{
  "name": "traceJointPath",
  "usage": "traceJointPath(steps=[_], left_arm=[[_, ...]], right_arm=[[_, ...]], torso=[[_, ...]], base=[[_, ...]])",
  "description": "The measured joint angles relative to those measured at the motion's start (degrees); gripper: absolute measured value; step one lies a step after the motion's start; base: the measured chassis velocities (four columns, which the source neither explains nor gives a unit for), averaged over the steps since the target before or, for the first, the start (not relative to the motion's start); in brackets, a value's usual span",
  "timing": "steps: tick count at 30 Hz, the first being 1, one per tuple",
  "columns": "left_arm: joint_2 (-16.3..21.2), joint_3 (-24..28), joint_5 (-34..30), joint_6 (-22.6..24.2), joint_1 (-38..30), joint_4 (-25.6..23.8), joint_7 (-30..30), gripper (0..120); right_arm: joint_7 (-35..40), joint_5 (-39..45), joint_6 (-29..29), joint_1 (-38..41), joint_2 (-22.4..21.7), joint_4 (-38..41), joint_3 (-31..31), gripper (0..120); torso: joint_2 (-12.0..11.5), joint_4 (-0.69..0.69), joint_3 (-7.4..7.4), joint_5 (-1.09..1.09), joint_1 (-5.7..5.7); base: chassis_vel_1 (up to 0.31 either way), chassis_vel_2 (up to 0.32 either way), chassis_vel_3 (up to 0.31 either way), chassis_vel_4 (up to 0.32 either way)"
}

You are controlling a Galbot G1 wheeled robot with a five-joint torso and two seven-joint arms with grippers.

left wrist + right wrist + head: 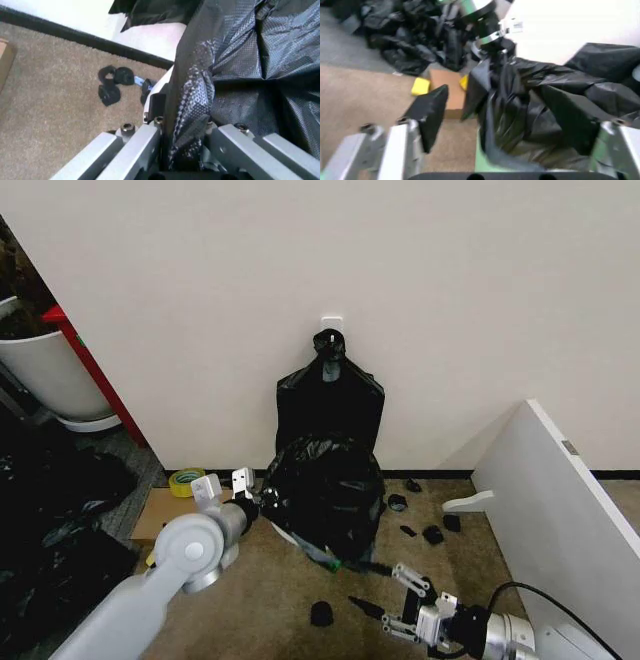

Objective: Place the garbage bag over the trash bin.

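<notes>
Right pincer (pixel 405 602) is sitting lowest in the head view, at about 5 o'clock, well above the carpet; its fingers (pixel 427 112) are standing spread wide apart, gripping nothing. In the right wrist view they are framing the bagged bin from either side without touching it.

Garbage bag (pixel 325 490) is lying draped over the trash bin (pixel 300 542) at frame centre. The glossy black plastic is covering nearly all of the bin, leaving a pale strip of base showing at the bag's lower edge.

Left pincer (pixel 258 502) is reaching in from 7 o'clock to the bag's left edge. In the left wrist view its fingers are clenching a fold of the bag (pixel 192 112) between them.

Small black scraps (pixel 432 533) are lying on the carpet at 4 o'clock from the bin.

A flat black bundle (pixel 330 395), knotted at top, is hanging from a hook on the wall behind the bin at 12 o'clock.
</notes>
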Motion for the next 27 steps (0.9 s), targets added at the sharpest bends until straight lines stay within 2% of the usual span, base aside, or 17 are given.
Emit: traceJointPath(steps=[1, 2, 7, 9, 16, 17, 23, 25, 27], left_arm=[[-0.07, 0.21, 0.24, 0.00, -0.37, 0.10, 0.01, 0], [-0.07, 0.21, 0.24, 0.00, -0.37, 0.10, 0.01, 0], [-0.11, 0.47, 0.93, 0.00, -1.02, 0.37, 0.04, 0], [-0.17, 0.48, 0.95, 0.00, -1.02, 0.38, 0.04, 0], [-0.58, 0.56, 1.35, 0.00, -0.56, 0.21, 0.08, 0], [-0.58, 0.56, 1.35, 0.00, -0.56, 0.21, 0.08, 0], [-0.71, 0.62, 2.19, 0.02, 0.40, -0.31, 0.34, 0], [-0.70, 0.63, 2.25, 0.02, 0.50, -0.39, 0.36, 0], [-0.60, 0.64, 2.47, 0.03, 0.81, -0.59, 0.47, 0]], right_arm=[[0.38, 0.29, -2.15, 0.57, 0.34, 0.90, -0.69, 77], [0.38, 0.29, -2.15, 0.57, 0.34, 0.90, -0.69, 77], [1.19, -0.01, -6.67, 1.90, 1.58, 1.45, -3.92, 97], [1.46, -0.38, -7.08, 2.33, 1.83, 0.97, -4.56, 97], [2.61, -1.94, -8.26, 4.48, 3.15, -0.31, -7.64, 72], [2.61, -1.94, -8.26, 4.48, 3.15, -0.31, -7.64, 72], [3.05, -4.12, -8.71, 5.71, 3.90, -1.01, -9.39, 45], [3.10, -4.20, -8.76, 5.81, 3.98, -1.02, -9.64, 43], [3.32, -4.69, -8.95, 6.25, 4.39, -1.02, -10.59, 33]], torso=[[0.00, 0.00, 0.00, 0.00, 0.00], [0.00, 0.00, 0.00, 0.00, 0.00], [0.00, 0.00, 0.00, -0.01, 0.00], [0.00, 0.00, 0.00, 0.00, 0.00], [0.00, 0.00, 0.00, -0.01, 0.00], [0.00, 0.00, 0.00, -0.01, 0.00], [0.00, 0.00, 0.00, 0.00, 0.00], [0.00, 0.00, 0.00, -0.01, 0.00], [0.00, 0.00, 0.00, -0.01, 0.00]], base=[[0.000, 0.000, 0.000, 0.000], [0.000, 0.000, 0.000, 0.000], [0.000, 0.000, 0.000, 0.000], [0.000, 0.000, 0.000, 0.000], [0.000, 0.000, 0.000, 0.000], [0.000, 0.000, 0.000, 0.000], [0.000, 0.000, 0.000, 0.000], [0.000, 0.000, 0.000, 0.000], [0.000, 0.000, 0.000, 0.000]])
